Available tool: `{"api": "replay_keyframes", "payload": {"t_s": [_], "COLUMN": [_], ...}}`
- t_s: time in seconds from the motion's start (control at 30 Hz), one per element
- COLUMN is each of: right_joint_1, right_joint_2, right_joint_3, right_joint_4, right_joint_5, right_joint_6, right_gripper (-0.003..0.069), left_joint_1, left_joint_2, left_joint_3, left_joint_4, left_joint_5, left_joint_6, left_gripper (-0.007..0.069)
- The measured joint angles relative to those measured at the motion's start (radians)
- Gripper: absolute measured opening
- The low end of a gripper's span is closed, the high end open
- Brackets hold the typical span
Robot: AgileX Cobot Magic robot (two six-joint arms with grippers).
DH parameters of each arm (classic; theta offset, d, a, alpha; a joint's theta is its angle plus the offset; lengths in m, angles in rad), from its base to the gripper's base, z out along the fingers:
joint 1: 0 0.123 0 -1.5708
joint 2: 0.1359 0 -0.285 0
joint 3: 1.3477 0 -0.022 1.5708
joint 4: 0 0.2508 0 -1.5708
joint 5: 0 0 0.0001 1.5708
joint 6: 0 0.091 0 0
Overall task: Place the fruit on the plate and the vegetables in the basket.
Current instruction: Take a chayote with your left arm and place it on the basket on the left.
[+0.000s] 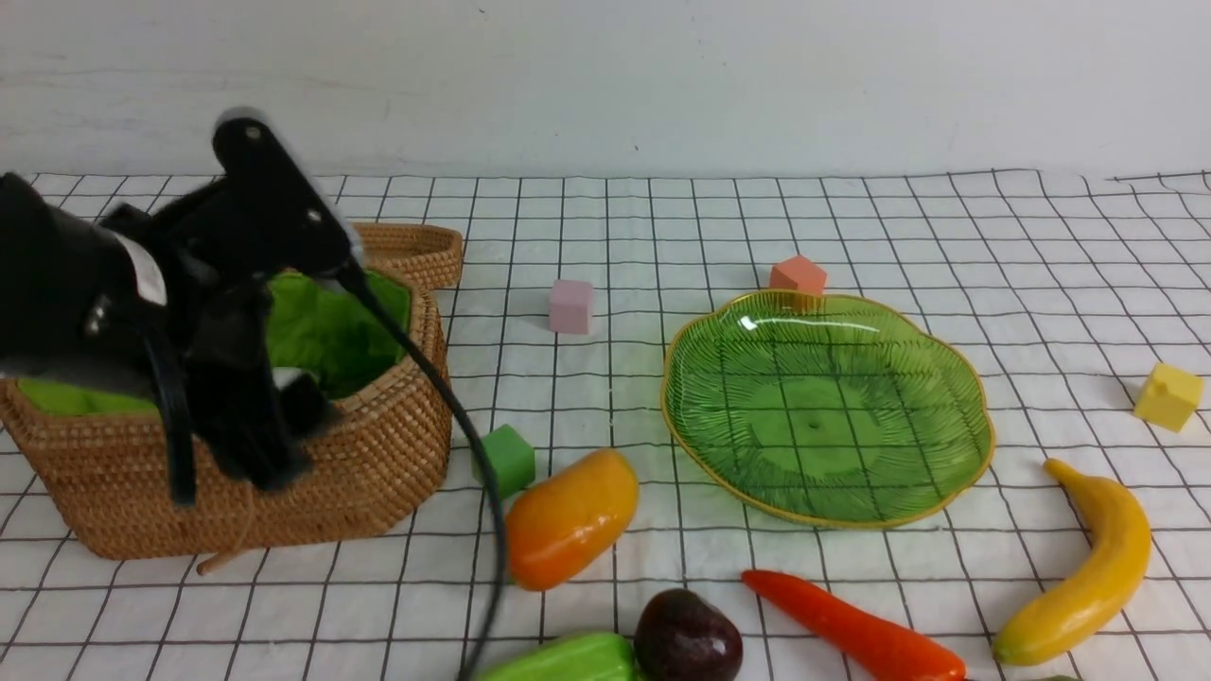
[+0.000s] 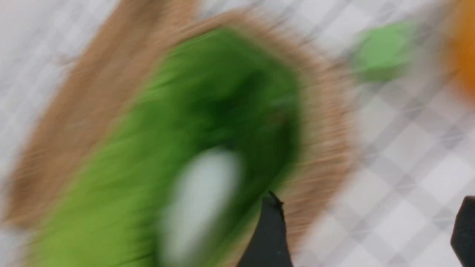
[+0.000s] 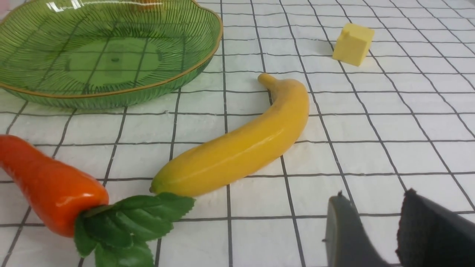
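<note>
In basket (image 1: 378,473), on green lining (image 1: 322,331): blurred white radish (image 2: 200,200); over its rim, left gripper (image 2: 369,202), jaws wide, nothing held. Outside plate (image 1: 974,445), on the cloth (image 1: 662,236): banana (image 1: 1088,577), carrot (image 1: 851,629), mango (image 1: 568,520), purple fruit (image 1: 686,638), green vegetable (image 1: 568,662). Between basket and mango, green cube (image 1: 508,459). Near banana, right gripper (image 3: 374,194) partly spread, nothing held.

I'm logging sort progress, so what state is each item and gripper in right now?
basket, open, lid off behind it
radish, lying in the basket
plate, empty
mango, on the cloth, unsorted
purple fruit, on the cloth, unsorted
banana, on the cloth, unsorted
carrot, on the cloth, unsorted
green vegetable, on the cloth, unsorted
left gripper, fingers open, empty, at the basket
right gripper, fingers apart, empty
</note>
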Motion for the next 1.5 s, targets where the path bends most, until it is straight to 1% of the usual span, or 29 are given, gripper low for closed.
{"api": "replay_keyframes", "payload": {"t_s": [0.03, 0.07, 0.17, 0.23, 0.27, 0.3, 0.33, 0.4, 0.47, 0.67, 0.77, 0.87, 0.9, 0.97, 1.07, 1.17, 1.2, 1.23, 1.3, 1.37, 1.4, 1.43, 1.5], "right_joint_1": [0.0, 0.0, 0.0, 0.0, 0.0, 0.0, 0.0, 0.0, 0.0, 0.0, 0.0, 0.0, 0.0, 0.0, 0.0, 0.0, 0.0, 0.0, 0.0, 0.0, 0.0, 0.0, 0.0], "right_joint_2": [0.0, 0.0, 0.0, 0.0, 0.0, 0.0, 0.0, 0.0, 0.0, 0.0, 0.0, 0.0, 0.0, 0.0, 0.0, 0.0, 0.0, 0.0, 0.0, 0.0, 0.0, 0.0, 0.0], "right_joint_3": [0.0, 0.0, 0.0, 0.0, 0.0, 0.0, 0.0, 0.0, 0.0, 0.0, 0.0, 0.0, 0.0, 0.0, 0.0, 0.0, 0.0, 0.0, 0.0, 0.0, 0.0, 0.0, 0.0], "right_joint_4": [0.0, 0.0, 0.0, 0.0, 0.0, 0.0, 0.0, 0.0, -0.001, -0.001, -0.001, -0.001, -0.001, -0.001, -0.001, -0.001, -0.001, -0.001, -0.001, -0.001, -0.001, -0.001, -0.001], "right_joint_5": [0.0, 0.0, 0.0, 0.0, 0.0, 0.0, 0.0, 0.0, 0.0, 0.0, 0.0, 0.0, 0.0, 0.0, 0.0, 0.0, 0.0, 0.0, 0.0, 0.0, 0.0, 0.0, 0.0], "right_joint_6": [0.0, 0.0, 0.0, 0.0, 0.0, 0.0, 0.0, 0.0, 0.0, 0.0, 0.0, 0.0, 0.0, 0.0, 0.0, 0.0, 0.0, 0.0, 0.0, 0.0, 0.0, 0.0, 0.0], "right_gripper": [0.0244, 0.0244, 0.0244, 0.0244, 0.0244, 0.0244, 0.0244, 0.0244, 0.0244, 0.0244, 0.0244, 0.0244, 0.0244, 0.0244, 0.0244, 0.0244, 0.0244, 0.0244, 0.0244, 0.0244, 0.0244, 0.0244, 0.0244], "left_joint_1": [0.0, -0.093, -0.188, -0.229, -0.234, -0.245, -0.249, -0.252, -0.253, -0.253, -0.253, -0.253, -0.253, -0.246, -0.229, -0.19, -0.177, -0.172, -0.147, -0.141, -0.141, -0.141, -0.141], "left_joint_2": [0.0, 0.001, 0.043, 0.089, 0.099, 0.136, 0.164, 0.221, 0.275, 0.389, 0.439, 0.454, 0.454, 0.454, 0.454, 0.454, 0.454, 0.454, 0.455, 0.458, 0.458, 0.462, 0.471], "left_joint_3": [0.004, 0.029, 0.045, 0.045, 0.045, 0.045, 0.045, 0.045, 0.045, 0.045, 0.045, 0.037, 0.022, -0.004, -0.066, -0.179, -0.22, -0.237, -0.354, -0.452, -0.469, -0.516, -0.587], "left_joint_4": [-0.01, -0.093, -0.166, -0.18, -0.18, -0.186, -0.189, -0.195, -0.2, -0.204, -0.206, -0.205, -0.2, -0.194, -0.167, -0.121, -0.116, -0.115, -0.126, -0.159, -0.163, -0.198, -0.263], "left_joint_5": [0.006, 0.061, 0.105, 0.089, 0.083, 0.053, 0.04, 0.027, 0.027, 0.005, 0.004, 0.04, 0.077, 0.137, 0.228, 0.39, 0.436, 0.445, 0.531, 0.539, 0.535, 0.511, 0.416], "left_joint_6": [0.0, -0.021, -0.068, -0.12, -0.126, -0.179, -0.206, -0.269, -0.3, -0.309, -0.281, -0.255, -0.243, -0.235, -0.234, -0.233, -0.233, -0.233, -0.233, -0.233, -0.233, -0.233, -0.232], "left_gripper": [0.0591, 0.0587, 0.0584, 0.0584, 0.0584, 0.0584, 0.0584, 0.0584, 0.0584, 0.0584, 0.0561, 0.0477, 0.0442, 0.0444, 0.0444, 0.0444, 0.0444, 0.0444, 0.0444, 0.0444, 0.0444, 0.0444, 0.0444]}}
